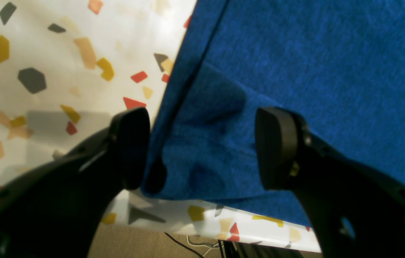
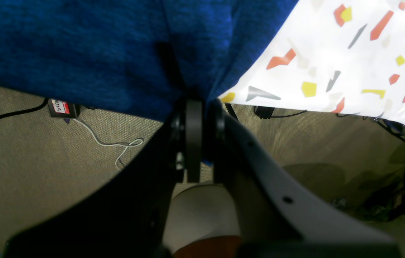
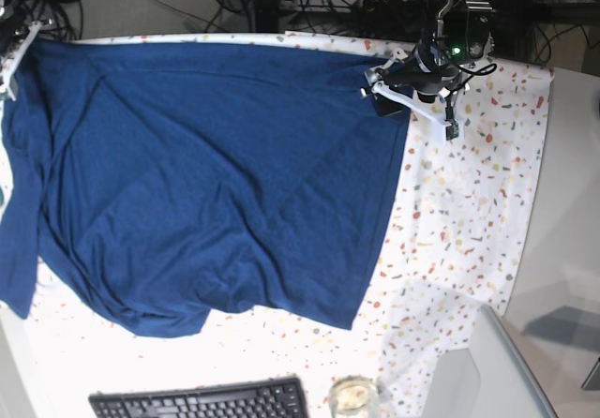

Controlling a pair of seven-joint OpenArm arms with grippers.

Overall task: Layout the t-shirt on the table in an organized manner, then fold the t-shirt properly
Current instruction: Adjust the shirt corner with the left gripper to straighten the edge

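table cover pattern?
White table cover with red, yellow, grey flecks; clearest in left wrist view.

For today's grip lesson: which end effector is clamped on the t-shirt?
The right end effector: its jaws pinch the t-shirt, while the left end effector stands open.

The t-shirt (image 3: 206, 174) lies spread, with creases, over the left and centre of the speckled table (image 3: 469, 212), the left gripper (image 3: 389, 95) at its upper-right corner, and a black keyboard (image 3: 202, 401) and a small glass jar (image 3: 353, 397) along the bottom edge.
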